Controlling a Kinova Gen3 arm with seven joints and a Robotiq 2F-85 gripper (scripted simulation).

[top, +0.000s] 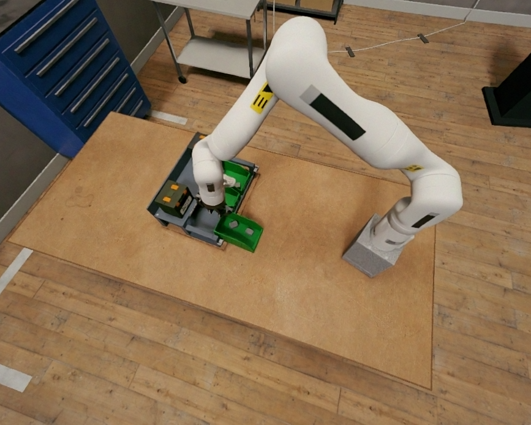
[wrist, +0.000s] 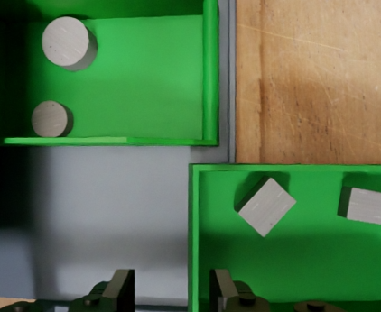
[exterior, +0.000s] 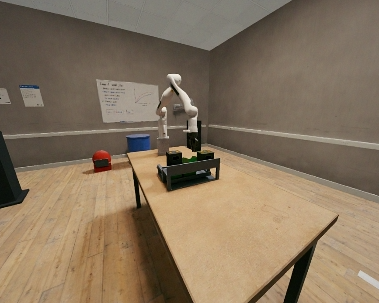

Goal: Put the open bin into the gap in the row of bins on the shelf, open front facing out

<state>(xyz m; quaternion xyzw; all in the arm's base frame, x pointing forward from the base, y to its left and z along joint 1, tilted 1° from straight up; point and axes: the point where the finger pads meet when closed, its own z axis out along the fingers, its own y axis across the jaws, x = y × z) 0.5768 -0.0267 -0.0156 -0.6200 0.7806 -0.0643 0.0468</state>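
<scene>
The open green bin (top: 233, 240) (wrist: 299, 270) lies with its rear end over the shelf's front edge, in line with the gap (top: 204, 220) (wrist: 96, 225), and its front part out over the table. Its open front faces away from the shelf. Two grey blocks (wrist: 267, 207) (wrist: 370, 206) are in it. How far it tilts is unclear. My gripper (top: 217, 211) (exterior: 193, 149) (wrist: 171, 294) is partly open and empty, above the bin's rear wall and the gap. A neighbouring green bin (top: 238, 171) (wrist: 141, 90) holds two grey cylinders (wrist: 66, 41) (wrist: 50, 118).
Dark boxes with orange clasps (top: 173, 198) (exterior: 174, 158) (exterior: 205, 154) stand on the shelf's upper board, behind the bin row. The grey shelf (exterior: 192, 166) stands on the wooden table (top: 302, 283) (exterior: 241, 234). The arm hides part of the shelf in the top view.
</scene>
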